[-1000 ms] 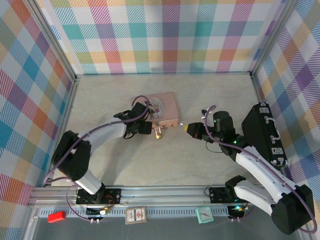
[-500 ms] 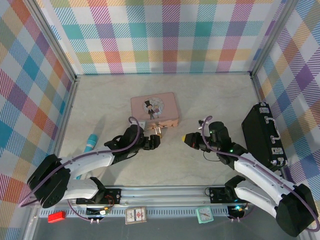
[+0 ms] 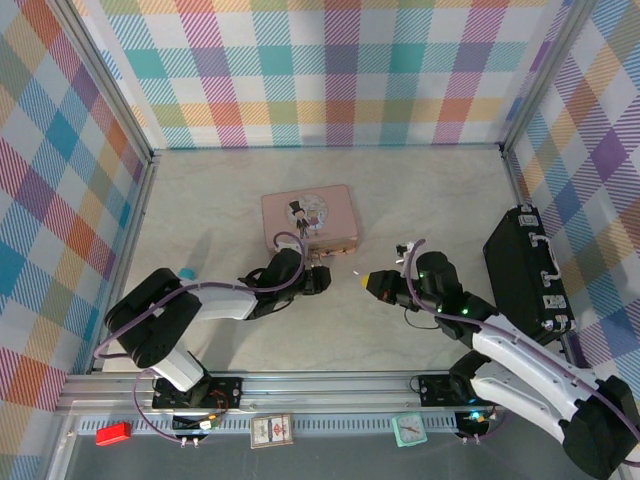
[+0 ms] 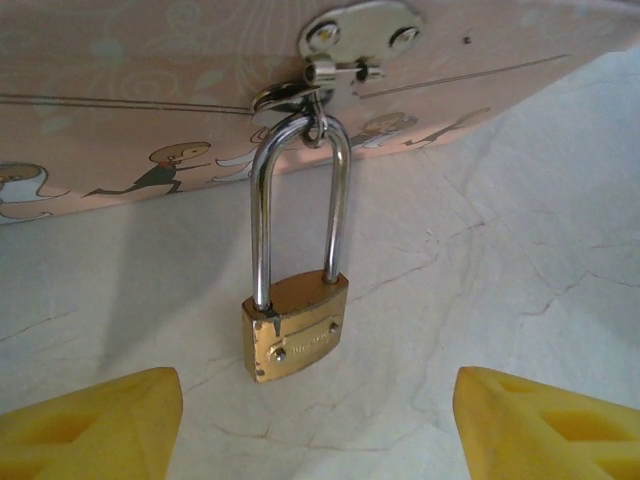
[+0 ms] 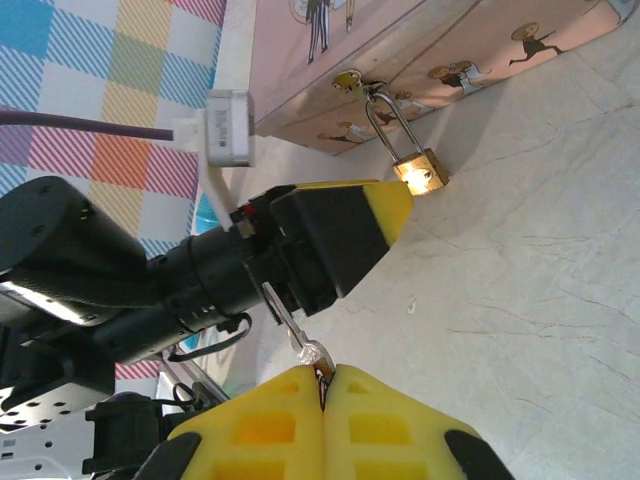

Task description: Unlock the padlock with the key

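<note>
Where the tin's (image 3: pixel 308 215) front wall meets the table (image 3: pixel 420 190), the padlock (image 4: pixel 295 325) hangs by its shackle from the small silver hasp (image 4: pixel 355 35). The shackle is closed, both legs seated in the brass body. In the left wrist view its long axis runs away from the tin: the shackle loop is at the hasp and the body at the outer end, resting on the table and tilted a little to one side. The body's bottom end points toward the left gripper (image 4: pixel 318 405).

That gripper sits low, just in front of the padlock, its jaws spread wide. One yellow fingertip (image 4: pixel 100 420) stands to either side of the body. Neither touches it, and it holds nothing.

The right gripper (image 5: pixel 323 385) is closed tight, its two yellow pads pressed together on the head of the key (image 5: pixel 288 318). The thin silver blade sticks out past the fingertips at a slant, tilted to the left of the fingers' line in the right wrist view. In the right wrist view it aims at the black-and-yellow finger of the left gripper, with the padlock lying farther on beyond that finger. From above, the right gripper (image 3: pixel 368 281) is near the tin's front right corner, pointing left toward the left gripper (image 3: pixel 318 280) but apart from it. The key is well short of the padlock.
</note>
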You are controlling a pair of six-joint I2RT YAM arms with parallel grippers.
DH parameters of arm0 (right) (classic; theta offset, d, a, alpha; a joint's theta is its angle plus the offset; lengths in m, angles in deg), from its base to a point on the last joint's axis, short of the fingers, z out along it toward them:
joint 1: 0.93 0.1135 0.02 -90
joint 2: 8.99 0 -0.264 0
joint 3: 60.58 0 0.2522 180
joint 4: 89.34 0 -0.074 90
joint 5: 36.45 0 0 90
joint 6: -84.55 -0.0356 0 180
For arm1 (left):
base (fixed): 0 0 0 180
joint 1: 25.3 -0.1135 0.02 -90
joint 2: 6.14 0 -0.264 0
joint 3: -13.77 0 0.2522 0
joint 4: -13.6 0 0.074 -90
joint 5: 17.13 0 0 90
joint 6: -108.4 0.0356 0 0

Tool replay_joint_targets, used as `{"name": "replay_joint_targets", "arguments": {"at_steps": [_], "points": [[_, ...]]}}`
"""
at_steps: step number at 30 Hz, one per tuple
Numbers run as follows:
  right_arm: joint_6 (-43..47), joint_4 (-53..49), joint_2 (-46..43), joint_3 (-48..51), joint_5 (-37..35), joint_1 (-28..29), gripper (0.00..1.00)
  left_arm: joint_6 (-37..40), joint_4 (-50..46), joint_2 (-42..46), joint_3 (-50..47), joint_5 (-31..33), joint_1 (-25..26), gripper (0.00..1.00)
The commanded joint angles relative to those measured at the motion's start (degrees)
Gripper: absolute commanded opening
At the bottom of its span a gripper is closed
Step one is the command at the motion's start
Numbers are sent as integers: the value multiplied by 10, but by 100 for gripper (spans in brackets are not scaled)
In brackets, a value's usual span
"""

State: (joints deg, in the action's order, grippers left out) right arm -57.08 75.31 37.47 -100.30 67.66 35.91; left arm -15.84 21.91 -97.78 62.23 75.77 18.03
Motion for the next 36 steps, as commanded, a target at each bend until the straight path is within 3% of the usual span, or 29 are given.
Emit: {"name": "replay_joint_targets", "arguments": {"at_steps": [1,8,18,23,31,36], "points": [[4,-21,-17,-2,-12,4,0,-13,41,-25,21,13,-7,69],[-4,-34,-28,0,-11,4,0,-2,24,-69,53,4,-19,59],[-20,-52,-30,-4,-19,5,0,10,18,-123,89,-87,-50,45],[-29,-62,-20,-11,-31,9,0,-19,40,-123,80,-114,-70,34],[-47,-47,26,-19,-57,32,0,-25,56,-76,61,-131,-83,31],[-78,-1,64,-6,-73,48,0,-36,52,-68,54,-131,-89,24]]}}
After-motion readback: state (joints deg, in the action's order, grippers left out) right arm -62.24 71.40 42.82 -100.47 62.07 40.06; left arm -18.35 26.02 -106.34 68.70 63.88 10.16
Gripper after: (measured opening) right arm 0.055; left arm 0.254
